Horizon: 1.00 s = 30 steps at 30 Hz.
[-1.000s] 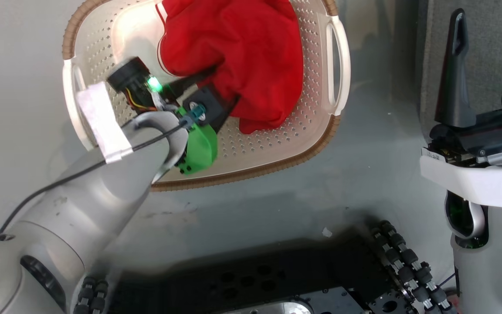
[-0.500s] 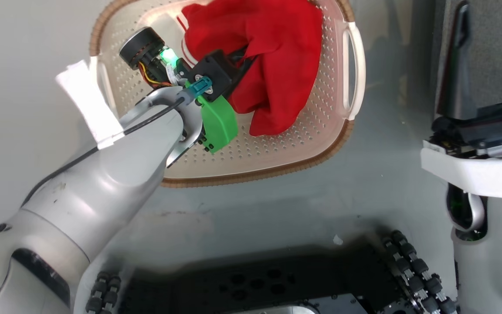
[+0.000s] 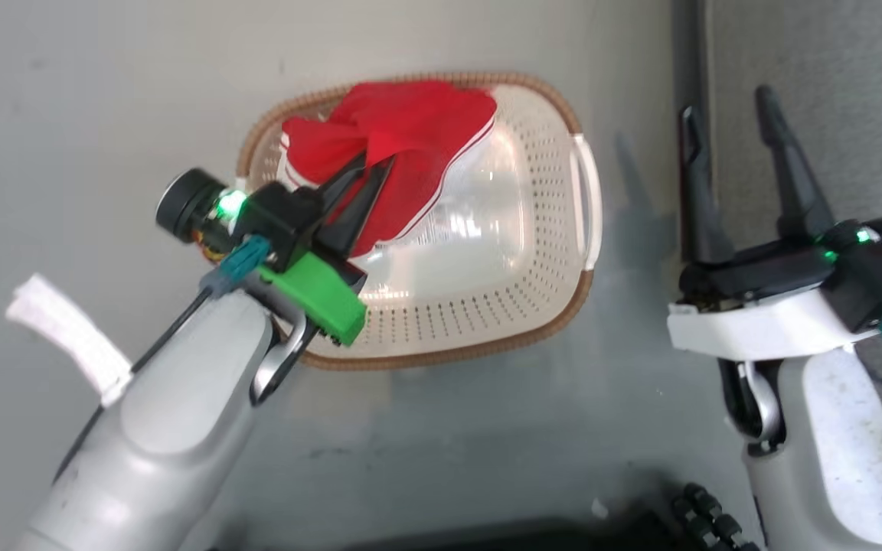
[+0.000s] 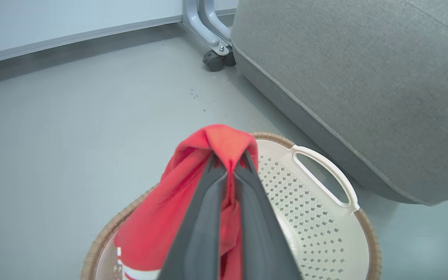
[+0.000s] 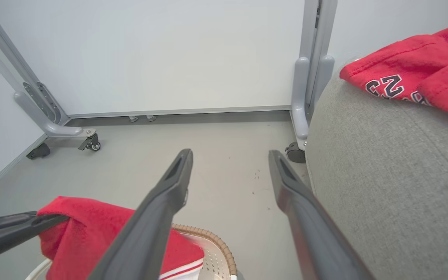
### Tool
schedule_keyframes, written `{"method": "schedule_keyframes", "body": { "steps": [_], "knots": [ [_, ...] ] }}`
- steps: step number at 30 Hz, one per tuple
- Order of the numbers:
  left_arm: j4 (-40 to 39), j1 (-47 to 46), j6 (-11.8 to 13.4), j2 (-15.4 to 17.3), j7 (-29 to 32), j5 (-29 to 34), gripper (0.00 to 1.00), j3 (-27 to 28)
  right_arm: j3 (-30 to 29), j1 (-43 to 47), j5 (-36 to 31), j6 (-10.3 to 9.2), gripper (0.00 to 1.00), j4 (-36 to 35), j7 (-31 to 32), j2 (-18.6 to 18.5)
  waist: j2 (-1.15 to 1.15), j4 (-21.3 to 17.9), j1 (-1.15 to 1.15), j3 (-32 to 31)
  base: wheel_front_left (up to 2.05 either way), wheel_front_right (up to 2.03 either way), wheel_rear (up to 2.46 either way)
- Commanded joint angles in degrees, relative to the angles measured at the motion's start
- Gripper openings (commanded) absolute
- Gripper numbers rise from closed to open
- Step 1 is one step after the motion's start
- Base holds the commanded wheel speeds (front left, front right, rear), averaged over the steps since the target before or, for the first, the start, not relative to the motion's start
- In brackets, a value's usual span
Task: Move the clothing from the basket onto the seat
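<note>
Our left gripper (image 4: 228, 163) is clenched on a fold of the soft red white-trimmed garment (image 4: 158, 217), which hangs below the jaws into the cream perforated plastic basket (image 4: 317, 217). The large grey fabric seat (image 4: 364, 77) lies to their right. Our right gripper (image 3: 724, 107) stands spread, empty. The pinch looks thin: a swing could shake the cloth loose, or its hem could snag the rim.

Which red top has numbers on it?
The red top lying on the grey seat; the held top in the left hand has just white stripes.
</note>
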Motion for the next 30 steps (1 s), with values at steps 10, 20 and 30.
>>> {"method": "schedule_keyframes", "body": {
  "steps": [10, 20, 30],
  "knots": [
    [-8.06, 18.27, -0.01, -3.95, -0.19, 6.35, 0.0, 13.84, 4.06, 9.35, 2.01, -0.08, 1.0, 7.1, -0.18, -0.17, 0.0, -0.73, 0.0, -28.11, 0.0, 0.0, 0.0],
    [-13.26, 28.3, 0.14, -7.65, -0.2, 9.87, 0.0, 20.92, 6.66, 15.94, 2.44, -0.08, 1.0, 11.54, -0.18, -0.17, 0.0, -1.81, 0.0, -40.43, 0.0, 0.0, 0.0],
    [-15.44, 32.46, 0.24, -10.43, -0.2, 11.61, 0.0, 21.92, 9.1, 20.7, 3.71, -0.08, 1.0, 12.51, -0.17, -0.17, 0.0, -2.22, 0.0, -45.65, 0.0, 0.0, 0.0]
  ]
}}
